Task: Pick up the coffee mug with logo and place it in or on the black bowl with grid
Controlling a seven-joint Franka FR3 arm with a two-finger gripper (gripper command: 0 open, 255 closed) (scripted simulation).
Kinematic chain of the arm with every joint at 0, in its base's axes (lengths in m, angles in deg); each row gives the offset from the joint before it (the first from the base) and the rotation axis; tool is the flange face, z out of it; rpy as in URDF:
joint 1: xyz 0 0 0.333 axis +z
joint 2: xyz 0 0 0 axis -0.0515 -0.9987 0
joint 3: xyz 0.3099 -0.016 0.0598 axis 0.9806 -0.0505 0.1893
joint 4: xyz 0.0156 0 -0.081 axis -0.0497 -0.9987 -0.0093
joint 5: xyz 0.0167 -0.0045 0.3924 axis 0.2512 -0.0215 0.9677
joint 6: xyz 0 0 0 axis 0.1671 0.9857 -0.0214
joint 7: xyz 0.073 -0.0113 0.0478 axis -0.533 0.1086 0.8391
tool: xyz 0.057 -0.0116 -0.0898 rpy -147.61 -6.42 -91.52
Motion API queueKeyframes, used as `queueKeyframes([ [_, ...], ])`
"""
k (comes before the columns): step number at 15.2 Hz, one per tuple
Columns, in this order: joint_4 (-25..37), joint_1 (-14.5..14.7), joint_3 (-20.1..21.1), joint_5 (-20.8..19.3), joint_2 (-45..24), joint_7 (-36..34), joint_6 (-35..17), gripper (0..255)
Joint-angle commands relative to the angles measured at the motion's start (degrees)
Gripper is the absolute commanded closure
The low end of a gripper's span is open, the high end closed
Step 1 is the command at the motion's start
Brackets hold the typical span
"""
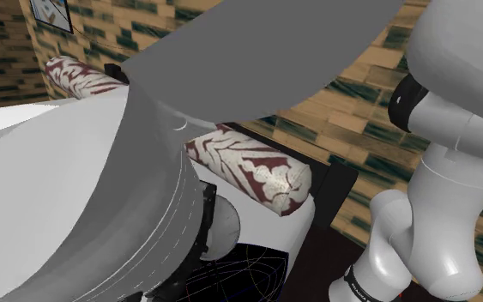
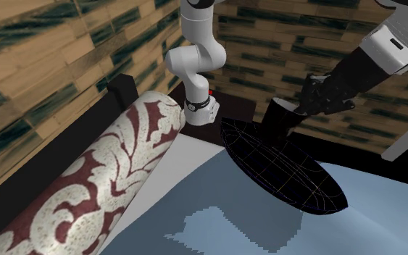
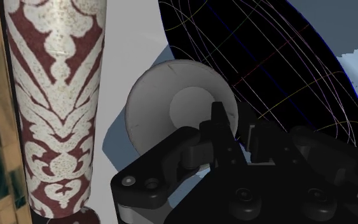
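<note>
— Starting from the patterned bolster [image 3: 56, 108], where's the mug [image 3: 171, 108]?
— Right beside it, grey, with its open mouth showing.
— And the gripper [image 3: 238, 132]?
— Clamped on the mug's wall, one finger inside, on the side nearest the black bowl [image 3: 285, 57].

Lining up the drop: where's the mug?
Wrist view: the grey mug is clasped by the gripper, between the patterned bolster and the black grid bowl.
</note>
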Motion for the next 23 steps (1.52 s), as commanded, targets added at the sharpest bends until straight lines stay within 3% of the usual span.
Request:
queueKeyframes([
  [1,-2.1,-0.3,0.0,0.4,0.5,-0.4,-1.7,255],
  [14,-12.9,-1.3,-0.4,1.2,1.2,-2.8,-11.6,255],
  [21,-12.9,-1.3,-0.4,1.2,1.2,-2.8,-11.6,255],
  [22,-12.9,-1.3,-0.4,1.2,1.2,-2.8,-11.6,0],
  [23,-12.9,-1.3,-0.4,1.2,1.2,-2.8,-11.6,0],
])
